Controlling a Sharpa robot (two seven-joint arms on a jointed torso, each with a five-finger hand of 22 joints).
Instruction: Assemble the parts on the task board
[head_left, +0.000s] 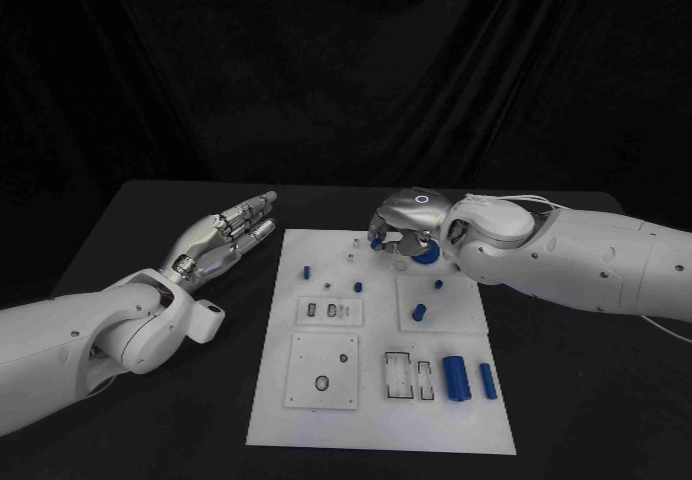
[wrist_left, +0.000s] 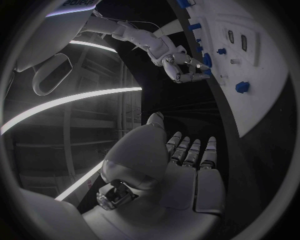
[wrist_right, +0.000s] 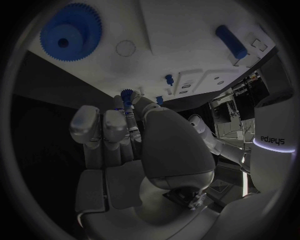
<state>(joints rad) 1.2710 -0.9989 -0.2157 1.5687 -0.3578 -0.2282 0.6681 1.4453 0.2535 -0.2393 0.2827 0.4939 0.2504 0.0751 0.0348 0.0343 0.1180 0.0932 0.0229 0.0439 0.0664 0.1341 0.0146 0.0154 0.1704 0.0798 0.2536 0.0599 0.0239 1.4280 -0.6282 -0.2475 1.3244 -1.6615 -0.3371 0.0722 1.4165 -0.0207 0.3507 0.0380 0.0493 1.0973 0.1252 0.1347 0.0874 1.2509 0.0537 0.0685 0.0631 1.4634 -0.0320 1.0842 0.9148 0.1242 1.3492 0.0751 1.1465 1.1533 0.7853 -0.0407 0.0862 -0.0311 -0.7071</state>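
Observation:
The white task board (head_left: 378, 420) lies in the middle of the black table. My right hand (head_left: 408, 222) hovers over the board's far end and pinches a small blue gear (wrist_right: 128, 95) at its fingertips (wrist_right: 119, 103); the same gear (head_left: 378, 243) peeks out below the fingers in the head view. A large blue gear (head_left: 428, 255) lies flat on the board just beside that hand, also seen as the big toothed disc (wrist_right: 70, 32). My left hand (head_left: 228, 236) is off the board's left edge, fingers stretched out and apart, holding nothing.
Two long blue bars (head_left: 454, 378) (head_left: 488, 380) lie near the board's right side. Small blue pegs (head_left: 306, 269) (head_left: 438, 285) (head_left: 420, 312) stand farther up. Recessed slot plates (head_left: 325, 370) occupy the board's centre. A blue cylinder (wrist_right: 231, 41) lies on the board.

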